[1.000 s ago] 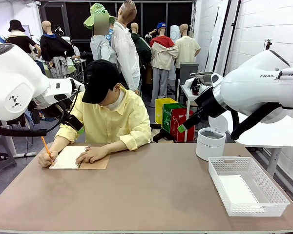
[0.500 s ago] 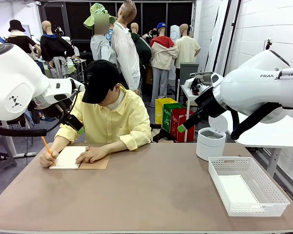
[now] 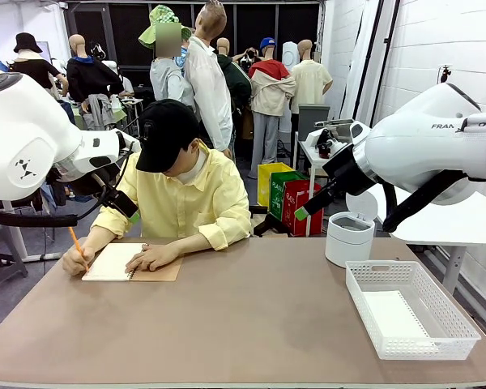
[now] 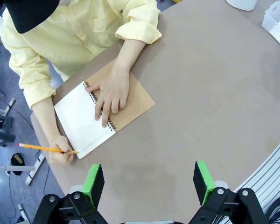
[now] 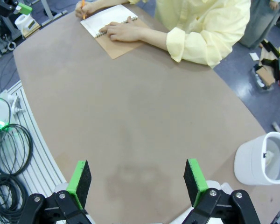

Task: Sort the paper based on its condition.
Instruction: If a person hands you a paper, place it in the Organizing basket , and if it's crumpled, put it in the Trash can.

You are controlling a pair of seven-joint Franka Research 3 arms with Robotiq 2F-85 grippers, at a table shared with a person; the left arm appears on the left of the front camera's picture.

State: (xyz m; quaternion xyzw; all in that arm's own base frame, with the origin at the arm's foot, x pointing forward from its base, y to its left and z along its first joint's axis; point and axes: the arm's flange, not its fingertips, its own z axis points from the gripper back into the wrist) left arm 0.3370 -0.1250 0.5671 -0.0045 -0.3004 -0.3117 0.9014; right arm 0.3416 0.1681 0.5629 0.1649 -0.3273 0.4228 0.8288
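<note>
At the far left of the table [image 3: 251, 324], the person leaned over an open spiral notebook [image 3: 117, 262], one hand [image 3: 152, 258] flat on the page and the other hand [image 3: 77, 261] writing with an orange pencil [image 3: 75, 241]. No sheet had been torn out yet, so nothing loose lay ready to sort.

Both arms hung high and well apart from the notebook. The left gripper [image 4: 149, 182] stood with its jaws wide and nothing between them, and so did the right gripper [image 5: 136, 183].

The likeliest trouble was a reach made too soon: a gripper coming down while the hands were on the page could strike them or drag the notebook. A thin flat sheet could also slip from the pads or crease in a pinch, which would spoil the very condition being judged.

One sheet of paper [image 3: 395, 314], white, flat and smooth, lay in the white basket [image 3: 462, 320] at the right; beside it stood a white bin [image 3: 348, 241].
</note>
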